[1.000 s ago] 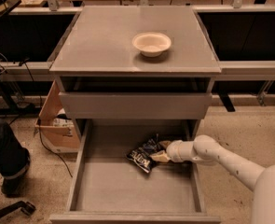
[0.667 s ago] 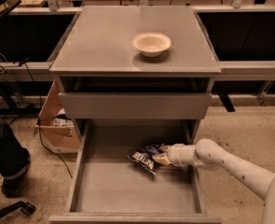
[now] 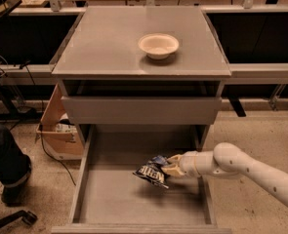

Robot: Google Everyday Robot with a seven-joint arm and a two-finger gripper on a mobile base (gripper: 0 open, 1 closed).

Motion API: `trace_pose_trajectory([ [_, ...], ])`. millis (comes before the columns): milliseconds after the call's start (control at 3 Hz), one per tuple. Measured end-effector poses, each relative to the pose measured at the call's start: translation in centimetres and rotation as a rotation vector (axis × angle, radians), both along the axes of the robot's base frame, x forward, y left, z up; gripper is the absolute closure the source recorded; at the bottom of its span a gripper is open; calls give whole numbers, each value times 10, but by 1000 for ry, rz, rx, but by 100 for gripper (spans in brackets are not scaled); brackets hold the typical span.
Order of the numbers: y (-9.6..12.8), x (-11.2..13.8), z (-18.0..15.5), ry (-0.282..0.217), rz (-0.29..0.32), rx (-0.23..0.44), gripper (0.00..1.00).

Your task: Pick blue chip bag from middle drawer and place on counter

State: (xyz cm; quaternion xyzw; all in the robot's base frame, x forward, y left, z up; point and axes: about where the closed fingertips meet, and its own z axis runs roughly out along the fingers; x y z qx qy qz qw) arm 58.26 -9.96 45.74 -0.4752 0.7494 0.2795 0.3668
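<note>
Gripper (image 3: 169,167) over drawer (image 3: 116,199) — clasping blue chip bag (image 3: 150,172)

Smooth white tubular arm (image 3: 253,168), rounded elbow, tan claw (image 3: 170,166) tight on blue chip bag (image 3: 150,172) in middle drawer (image 3: 112,204)

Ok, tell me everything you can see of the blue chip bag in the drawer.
The blue chip bag is a small, crinkled dark-blue foil packet with white block lettering on its face. It is tilted over the grey floor of the open middle drawer, right of centre, a shadow beneath it. The claw reaches in from the right and grips its right edge. Whether its lower corner touches the floor I cannot tell.
</note>
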Motion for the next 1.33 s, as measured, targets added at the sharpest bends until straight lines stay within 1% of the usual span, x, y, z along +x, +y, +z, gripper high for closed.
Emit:
trace_pose_trajectory([
  [333, -5, -20, 52, -29, 55, 48, 100],
  [667, -16, -24, 114, -114, 107, 100, 100],
  [1000, -33, -7, 183, -233, 122, 90, 100],
  [1333, -33, -7, 183, -233, 122, 90, 100],
])
